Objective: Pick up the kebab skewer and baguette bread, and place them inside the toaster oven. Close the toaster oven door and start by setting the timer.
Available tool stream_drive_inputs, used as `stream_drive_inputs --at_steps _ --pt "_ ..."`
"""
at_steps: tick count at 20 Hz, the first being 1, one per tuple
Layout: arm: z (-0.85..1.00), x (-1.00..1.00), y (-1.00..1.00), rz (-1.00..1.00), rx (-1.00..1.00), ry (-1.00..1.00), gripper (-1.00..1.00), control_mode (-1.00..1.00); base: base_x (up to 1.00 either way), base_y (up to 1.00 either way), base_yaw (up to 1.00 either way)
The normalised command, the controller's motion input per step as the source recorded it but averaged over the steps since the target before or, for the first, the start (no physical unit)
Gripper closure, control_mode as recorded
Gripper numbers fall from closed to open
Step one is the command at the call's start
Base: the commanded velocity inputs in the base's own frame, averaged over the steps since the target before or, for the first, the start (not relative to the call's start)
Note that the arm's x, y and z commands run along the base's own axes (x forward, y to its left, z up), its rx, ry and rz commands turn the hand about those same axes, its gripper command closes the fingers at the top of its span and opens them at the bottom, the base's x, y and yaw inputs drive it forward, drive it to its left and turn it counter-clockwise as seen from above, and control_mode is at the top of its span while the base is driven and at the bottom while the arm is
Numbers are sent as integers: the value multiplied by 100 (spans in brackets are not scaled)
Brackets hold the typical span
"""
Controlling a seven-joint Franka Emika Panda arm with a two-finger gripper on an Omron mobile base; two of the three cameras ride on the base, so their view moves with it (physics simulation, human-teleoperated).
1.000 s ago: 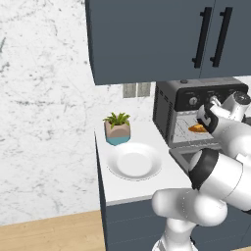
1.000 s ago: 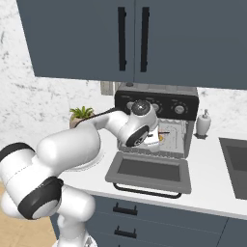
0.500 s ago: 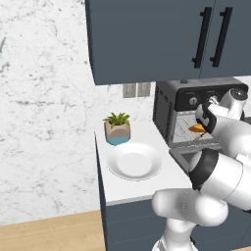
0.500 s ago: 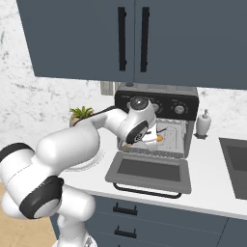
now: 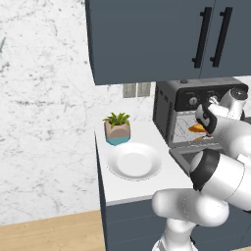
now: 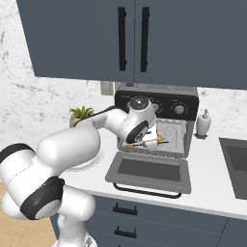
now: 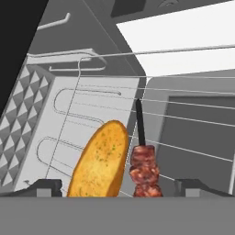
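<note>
Golden baguette bread [image 7: 100,160] and kebab skewer [image 7: 144,170] lying between spread tool [image 7: 118,186] tips, released, in hand view; largely arm-hidden from base views.

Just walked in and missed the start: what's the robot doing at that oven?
The gripper is inside the toaster oven, open, with the baguette bread and kebab skewer side by side between its fingertips on the wire rack. The toaster oven door hangs open; closing it and setting the timer remain.
</note>
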Motion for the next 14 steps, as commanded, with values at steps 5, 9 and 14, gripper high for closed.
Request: stream_drive_inputs --at_steps 5,9,14 --pt "0 -30 -30 4 0 0 -100 -100 0 0 0" --pt "0 -91 -53 20 0 -9 -100 -100 0 0 0" --pt "0 -39 -23 35 -3 0 -100 -100 0 0 0"
